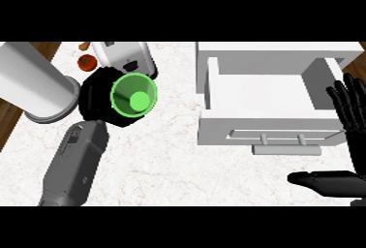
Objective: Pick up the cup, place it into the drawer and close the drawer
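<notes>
The left hand (100,99) is mostly hidden behind the green cup (133,94) it curls round, so its fingers cannot be told apart. The right hand (348,106) is cut by the view's right edge. The drawer (266,131) ends just short of that edge. A grey cylinder (32,80) and a white appliance (127,54) are cropped at the top; a small red thing (87,61) is too small to name

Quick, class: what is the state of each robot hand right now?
Left hand: shut on the green cup.
Right hand: open, holding nothing, beside the open drawer.
</notes>
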### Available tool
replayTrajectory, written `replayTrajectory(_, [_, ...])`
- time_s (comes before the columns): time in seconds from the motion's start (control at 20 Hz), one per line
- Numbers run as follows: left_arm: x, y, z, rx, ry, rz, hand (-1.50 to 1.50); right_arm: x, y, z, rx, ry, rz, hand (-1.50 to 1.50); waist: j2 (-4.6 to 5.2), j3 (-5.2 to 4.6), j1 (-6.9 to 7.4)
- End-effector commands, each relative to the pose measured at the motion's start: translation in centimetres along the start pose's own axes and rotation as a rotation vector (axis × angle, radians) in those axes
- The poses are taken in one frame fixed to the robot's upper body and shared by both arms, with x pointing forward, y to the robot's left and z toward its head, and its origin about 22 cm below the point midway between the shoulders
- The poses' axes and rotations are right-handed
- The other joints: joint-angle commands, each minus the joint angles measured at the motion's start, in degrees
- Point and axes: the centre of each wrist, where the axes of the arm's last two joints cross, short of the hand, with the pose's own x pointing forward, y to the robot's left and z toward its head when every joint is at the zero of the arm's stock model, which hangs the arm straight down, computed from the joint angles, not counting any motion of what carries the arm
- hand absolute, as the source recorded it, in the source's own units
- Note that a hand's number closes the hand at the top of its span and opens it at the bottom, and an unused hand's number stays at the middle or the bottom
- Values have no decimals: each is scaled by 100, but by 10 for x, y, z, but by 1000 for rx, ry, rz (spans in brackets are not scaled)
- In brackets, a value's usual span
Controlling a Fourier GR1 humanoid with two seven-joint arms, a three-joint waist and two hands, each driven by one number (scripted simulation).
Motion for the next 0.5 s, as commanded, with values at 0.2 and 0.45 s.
replayTrajectory(0.2, [44, -97, -85, -113, -25, -30, 150, -8, 12, 0, 12, 5, -20, -150, 29, -3, -91])
replayTrajectory(0.45, [73, -126, -118, -149, 9, -81, 150, 0, 8, 1, 7, -19, -3, -150, 37, -5, -87])
